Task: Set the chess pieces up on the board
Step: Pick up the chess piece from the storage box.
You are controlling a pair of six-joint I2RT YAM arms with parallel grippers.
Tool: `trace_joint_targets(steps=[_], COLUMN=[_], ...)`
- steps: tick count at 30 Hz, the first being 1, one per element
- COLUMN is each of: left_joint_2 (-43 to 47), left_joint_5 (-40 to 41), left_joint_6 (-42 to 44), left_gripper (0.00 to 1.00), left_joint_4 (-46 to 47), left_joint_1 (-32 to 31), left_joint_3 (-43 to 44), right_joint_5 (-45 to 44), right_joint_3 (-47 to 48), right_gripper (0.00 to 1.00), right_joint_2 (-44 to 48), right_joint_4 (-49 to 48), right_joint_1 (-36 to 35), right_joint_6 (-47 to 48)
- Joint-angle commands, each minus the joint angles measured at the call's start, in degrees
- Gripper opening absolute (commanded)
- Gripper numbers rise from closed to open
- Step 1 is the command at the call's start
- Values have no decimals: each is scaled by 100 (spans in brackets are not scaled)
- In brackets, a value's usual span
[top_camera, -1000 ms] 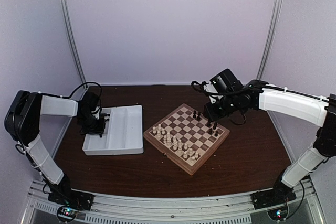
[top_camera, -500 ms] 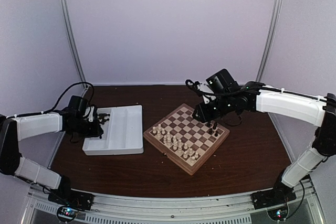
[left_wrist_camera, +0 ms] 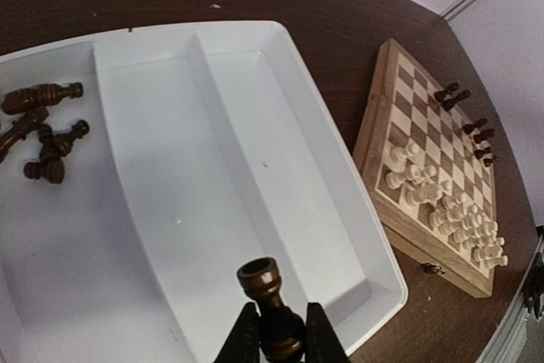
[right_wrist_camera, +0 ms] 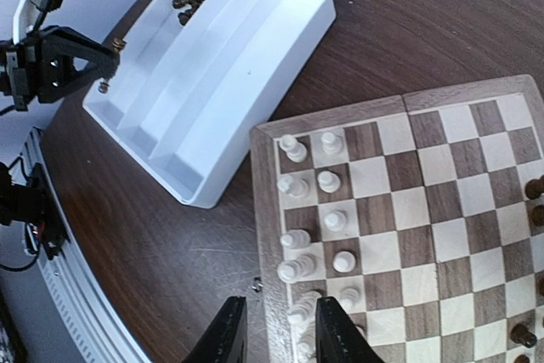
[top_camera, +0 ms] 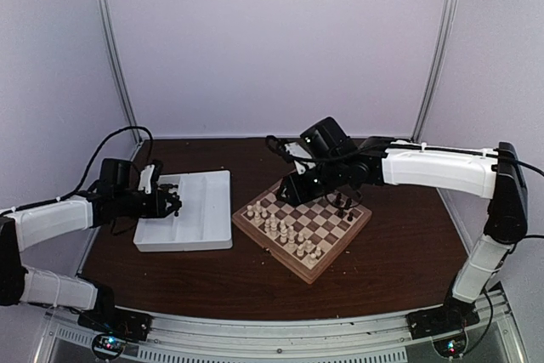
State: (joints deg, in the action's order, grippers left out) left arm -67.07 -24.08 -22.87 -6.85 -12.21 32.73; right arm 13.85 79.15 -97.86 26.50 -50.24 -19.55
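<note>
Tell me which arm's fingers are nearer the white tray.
Left. Its fingers hold a dark piece at the tray's left edge; the right fingers hang over the board beside it.

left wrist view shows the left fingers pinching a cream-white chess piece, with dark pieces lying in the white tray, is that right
Not quite. The chess piece pinched by the left fingers is dark brown, not cream-white, as the left wrist view shows. The rest holds: dark pieces do lie in the white tray.
</note>
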Motion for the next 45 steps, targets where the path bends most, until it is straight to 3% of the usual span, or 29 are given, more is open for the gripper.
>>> trace_joint_targets(steps=[1,12,19,28,35,45], left_joint_2=[92,-426,-352,-309,-318,-276], left_joint_5=[-1317,-1817,-1378,-1359,-1569,-1633], left_joint_6=[-72,475,1131,1348,1441,1461], left_gripper=[10,9,8,9,9,9], left_joint_4=[1453,2202,2018,1970,2003,1996], left_joint_1=[-43,-504,-1007,-1106,-1204,-1223], left_joint_3=[-271,-330,-310,-333,-320,-333], right_joint_5=[566,1114,1406,1841,2023,2166], right_joint_3=[327,1354,2039,2182,2240,2325], right_gripper=[32,34,41,44,44,36], right_joint_2=[-252,-1481,-2120,-2522,-2682,-2848], right_joint_4=[-605,-1405,-1495,-2022,-2344,-2529], right_joint_1=[-93,-376,-408,-475,-506,-557], right_joint_6=[-508,-1507,-1942,-2571,-2906,-3174])
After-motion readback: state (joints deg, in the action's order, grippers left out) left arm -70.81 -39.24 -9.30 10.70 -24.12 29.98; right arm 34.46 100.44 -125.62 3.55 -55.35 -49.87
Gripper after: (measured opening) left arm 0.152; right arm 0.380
